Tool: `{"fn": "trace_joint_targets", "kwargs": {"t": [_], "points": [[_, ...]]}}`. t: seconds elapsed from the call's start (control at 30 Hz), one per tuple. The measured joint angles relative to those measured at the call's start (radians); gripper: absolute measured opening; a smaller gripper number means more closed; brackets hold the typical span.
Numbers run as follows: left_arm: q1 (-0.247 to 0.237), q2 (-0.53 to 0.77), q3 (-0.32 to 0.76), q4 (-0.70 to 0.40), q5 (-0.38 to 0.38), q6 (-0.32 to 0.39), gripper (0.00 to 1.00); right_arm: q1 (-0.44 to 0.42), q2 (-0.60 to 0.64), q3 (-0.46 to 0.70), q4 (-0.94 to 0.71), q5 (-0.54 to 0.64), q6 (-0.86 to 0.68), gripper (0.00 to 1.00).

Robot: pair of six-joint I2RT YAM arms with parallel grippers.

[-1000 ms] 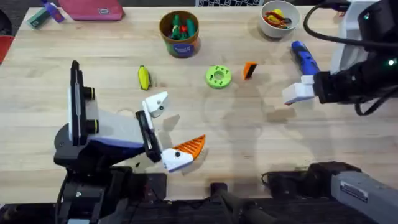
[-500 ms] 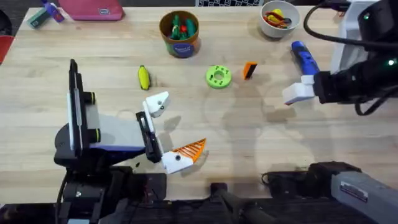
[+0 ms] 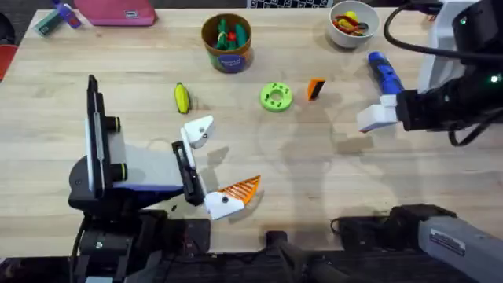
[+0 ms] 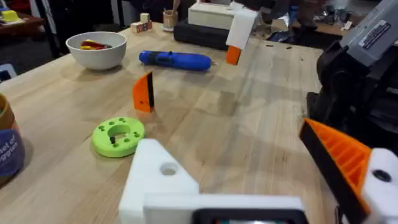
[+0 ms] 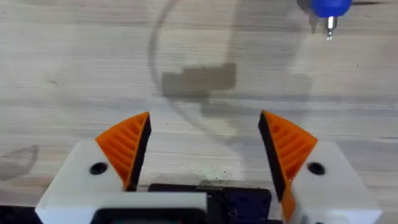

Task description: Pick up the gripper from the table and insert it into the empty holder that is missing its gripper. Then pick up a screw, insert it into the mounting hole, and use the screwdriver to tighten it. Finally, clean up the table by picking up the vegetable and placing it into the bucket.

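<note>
- The gripper, a small orange wedge with a black face, is standing upright on the wooden table, just beside the green disc and apart from it.
- The holder, a bare white mount with a dark dot, is forming one finger of the left gripper; its other finger is wearing an orange ribbed pad, and the two are sitting spread wide with nothing between them.
- The left wrist view is showing the wedge's black face edge-on, with the blue screwdriver lying beyond it and a white bowl farther off.
- The right gripper is hovering over bare wood, its orange pads parted and holding nothing; the right wrist view is catching the screwdriver's metal tip.
- The yellow vegetable is lying near the holder, and the bucket is standing at the far edge with toys inside.
- The green disc is lying between the wedge and the left gripper.
</note>
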Motion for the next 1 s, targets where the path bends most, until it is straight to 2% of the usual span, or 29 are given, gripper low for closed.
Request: {"fn": "trace_joint_targets", "kwargs": {"t": [0.37, 0.73, 0.9, 1.0], "points": [[0.0, 0.0, 0.0, 0.0, 0.0, 0.0, 0.985, 0.0, 0.0, 0.0, 0.0, 0.0, 0.0, 0.991], [0.0, 0.0, 0.0, 0.0, 0.0, 0.0, 0.985, 0.0, 0.0, 0.0, 0.022, 0.098, -0.064, 0.991], [0.0, 0.0, 0.0, 0.0, 0.0, 0.0, 0.985, 0.003, 0.004, 0.001, 0.04, 0.035, -0.064, 0.991], [0.0, 0.0, 0.0, 0.0, 0.0, 0.0, 0.985, 0.027, 0.061, 0.042, 0.004, -0.044, -0.063, 0.991]]}}
